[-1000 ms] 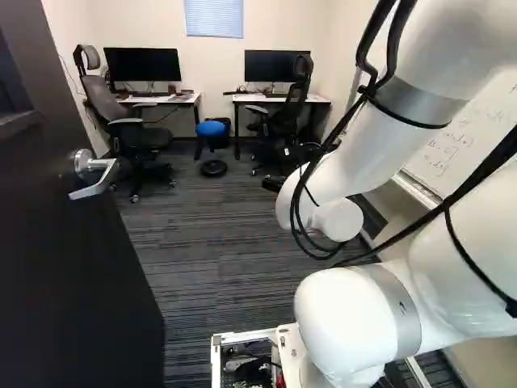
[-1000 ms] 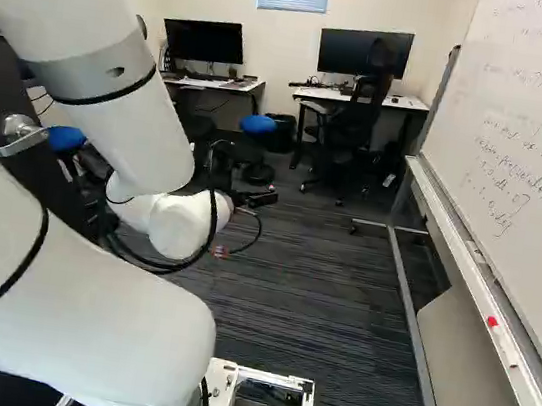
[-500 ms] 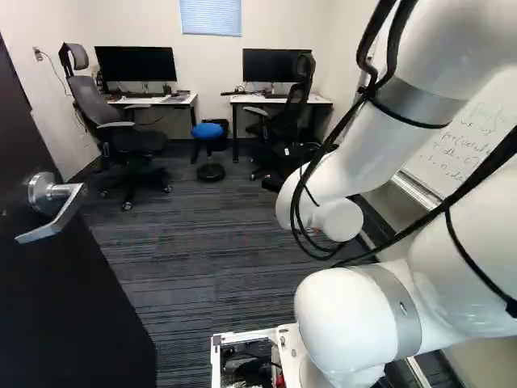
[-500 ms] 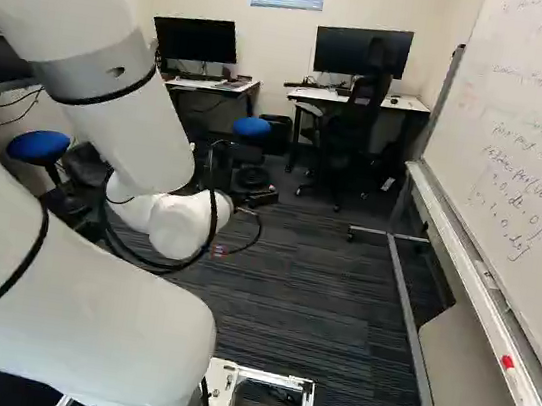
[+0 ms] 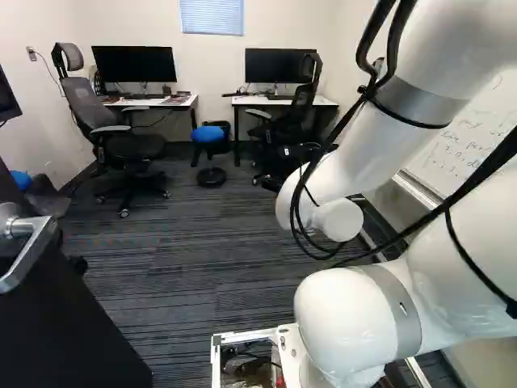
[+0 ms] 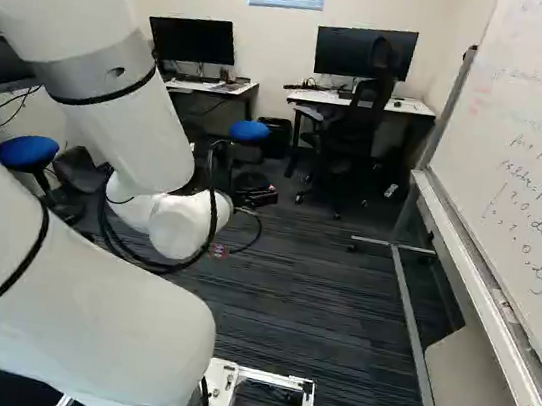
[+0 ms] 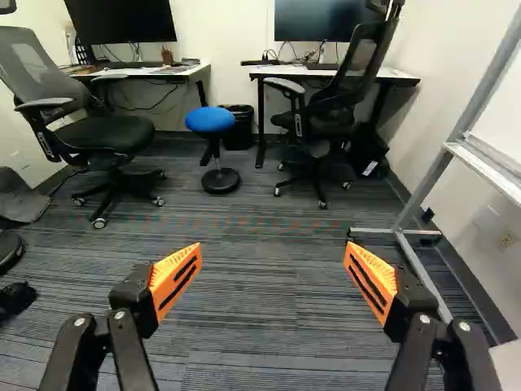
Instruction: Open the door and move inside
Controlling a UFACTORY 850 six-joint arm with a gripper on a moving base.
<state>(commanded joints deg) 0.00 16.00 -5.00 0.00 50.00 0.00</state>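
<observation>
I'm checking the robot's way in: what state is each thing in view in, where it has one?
Door: open, at the left of the left base view
Door handle: not gripped
Gripper: jaws wide apart, empty
Both monitors: screens dark
Whiteboard: written on
Blue stool ahead of the gripper: upright

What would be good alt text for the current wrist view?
Open end effector facing into a room over striped dark carpet: two office chairs with a blue stool between them, desks with monitors behind, and a metal stand.
</observation>
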